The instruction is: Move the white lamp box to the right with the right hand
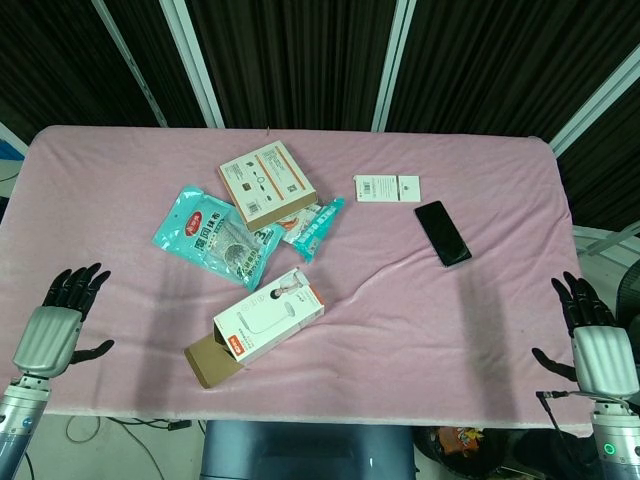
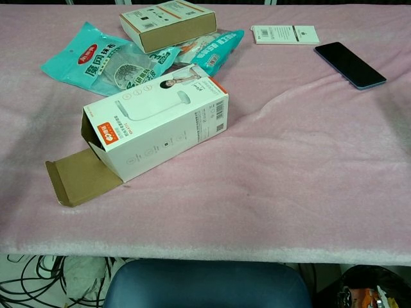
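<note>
The white cardboard lamp box with orange trim (image 1: pixel 268 327) lies on its long side on the pink cloth-covered bench (image 1: pixel 480 330), its brown end flap hanging open toward the bench's front edge. Just behind the box sit a teal pouch (image 1: pixel 213 237), a smaller teal packet (image 1: pixel 313 228) and a flat white-and-orange carton (image 1: pixel 266 184). Further right of the box lie a small white label card (image 1: pixel 387 188) and a black smartphone (image 1: pixel 442 233).

The right hand (image 1: pixel 592 340) hangs at the bench's front right corner, well apart from the box, fingers spread wide and holding nothing. The left hand (image 1: pixel 58 325) waits likewise, left of the box, spread and empty.

The step in hand appears to be the reach, and nothing of the move is yet done. Done well, the right hand would travel across the bare cloth to the right of the box and take it across the long body near the closed, barcoded end, not by the loose flap, which would likely fold and let it slip. The box probably weighs little, so a light lift or slide rightward should do, kept clear of the phone. A fold in the cloth (image 2: pixel 282 96) right of the box could snag a dragged box.
</note>
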Controlling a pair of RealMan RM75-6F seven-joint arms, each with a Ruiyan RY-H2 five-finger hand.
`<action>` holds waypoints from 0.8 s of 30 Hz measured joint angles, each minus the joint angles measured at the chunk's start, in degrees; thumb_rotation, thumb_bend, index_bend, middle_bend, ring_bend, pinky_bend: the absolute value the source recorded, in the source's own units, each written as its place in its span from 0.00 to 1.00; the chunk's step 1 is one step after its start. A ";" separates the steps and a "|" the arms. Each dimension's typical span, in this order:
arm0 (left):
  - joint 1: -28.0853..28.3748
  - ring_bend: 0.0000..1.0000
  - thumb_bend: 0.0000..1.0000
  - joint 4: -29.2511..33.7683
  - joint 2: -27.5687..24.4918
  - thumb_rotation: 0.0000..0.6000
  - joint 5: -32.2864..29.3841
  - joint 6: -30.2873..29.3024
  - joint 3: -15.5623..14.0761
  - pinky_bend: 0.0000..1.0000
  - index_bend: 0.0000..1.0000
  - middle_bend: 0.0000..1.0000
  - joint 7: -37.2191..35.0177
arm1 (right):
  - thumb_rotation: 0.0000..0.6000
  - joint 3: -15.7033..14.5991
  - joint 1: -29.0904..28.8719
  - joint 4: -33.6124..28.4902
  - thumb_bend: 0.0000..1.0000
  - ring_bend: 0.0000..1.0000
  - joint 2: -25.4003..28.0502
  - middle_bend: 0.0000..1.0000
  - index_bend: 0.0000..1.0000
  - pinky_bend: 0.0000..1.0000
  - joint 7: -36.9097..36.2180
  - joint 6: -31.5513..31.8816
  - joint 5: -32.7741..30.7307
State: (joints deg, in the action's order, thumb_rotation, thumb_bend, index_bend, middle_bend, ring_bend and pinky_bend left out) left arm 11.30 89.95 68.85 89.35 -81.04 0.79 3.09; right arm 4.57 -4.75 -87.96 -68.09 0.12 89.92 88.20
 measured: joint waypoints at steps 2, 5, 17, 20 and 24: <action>-0.01 0.00 0.00 0.03 -0.03 1.00 -0.05 -0.01 0.03 0.00 0.00 0.00 -0.08 | 1.00 -0.07 -0.05 -0.18 0.09 0.00 0.10 0.00 0.00 0.21 -0.11 -0.03 0.31; -0.03 0.00 0.00 0.11 -0.04 1.00 -0.24 0.01 0.10 0.00 0.00 0.00 -0.23 | 1.00 -0.11 -0.30 -0.74 0.09 0.00 0.34 0.00 0.00 0.21 -0.51 -0.08 1.03; 0.31 0.00 0.00 0.38 0.16 1.00 -1.30 1.03 0.43 0.00 0.00 0.00 -0.68 | 1.00 -0.21 -6.81 -9.24 0.06 0.00 5.18 0.00 0.00 0.21 -2.03 -6.22 8.72; 0.38 0.00 0.00 0.35 0.08 1.00 -1.11 1.04 0.41 0.00 0.00 0.00 -0.80 | 1.00 0.41 -10.11 -12.54 0.06 0.00 6.46 0.00 0.00 0.21 -1.29 -11.09 9.12; 0.44 0.00 0.00 0.29 -0.07 1.00 -1.21 1.19 0.43 0.00 0.00 0.00 -1.13 | 1.00 1.63 -15.10 -15.78 0.06 0.00 7.01 0.00 0.00 0.21 0.10 -18.26 8.94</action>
State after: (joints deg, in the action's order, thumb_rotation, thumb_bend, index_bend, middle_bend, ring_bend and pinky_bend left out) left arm 11.75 90.24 68.79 88.14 -79.85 1.21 1.96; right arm 6.20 -19.85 -103.74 -61.08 0.23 71.66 97.14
